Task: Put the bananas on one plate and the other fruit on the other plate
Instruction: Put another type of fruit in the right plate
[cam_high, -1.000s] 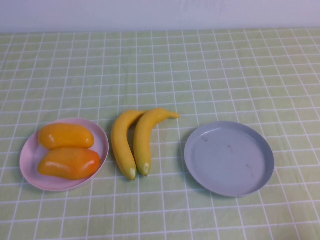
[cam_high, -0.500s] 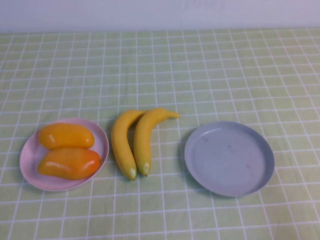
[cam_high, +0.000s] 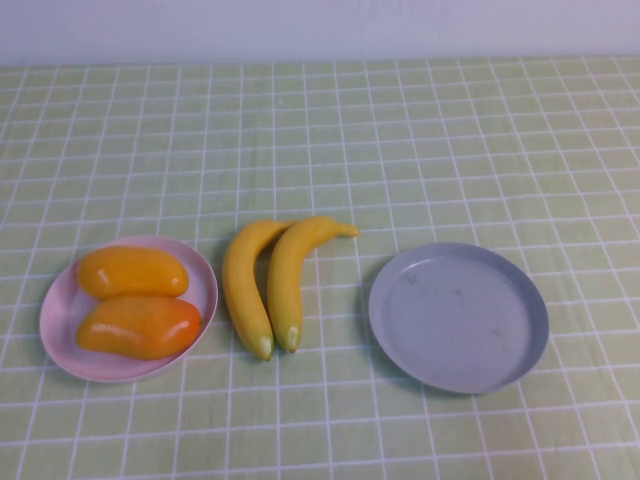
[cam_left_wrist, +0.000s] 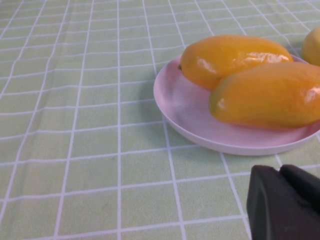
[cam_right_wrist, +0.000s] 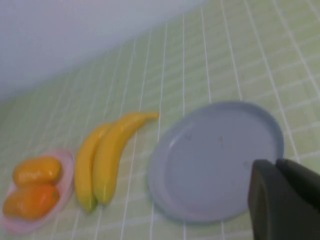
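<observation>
Two yellow bananas (cam_high: 265, 282) lie side by side on the cloth between the plates, also seen as bananas (cam_right_wrist: 105, 160) from the right wrist. The two orange fruits (cam_high: 135, 300) rest on the pale pink plate (cam_high: 205, 280) at the left. The grey-blue plate (cam_high: 458, 316) at the right holds nothing. Neither arm shows in the high view. My left gripper (cam_left_wrist: 281, 172) is shut and holds nothing, low beside the pink plate (cam_left_wrist: 175, 107) with the fruits (cam_left_wrist: 250, 80). My right gripper (cam_right_wrist: 276, 167) is shut with nothing in it, raised at the near side of the grey-blue plate (cam_right_wrist: 215, 160).
A green checked cloth (cam_high: 400, 140) covers the whole table. A pale wall (cam_high: 320, 25) runs along the far edge.
</observation>
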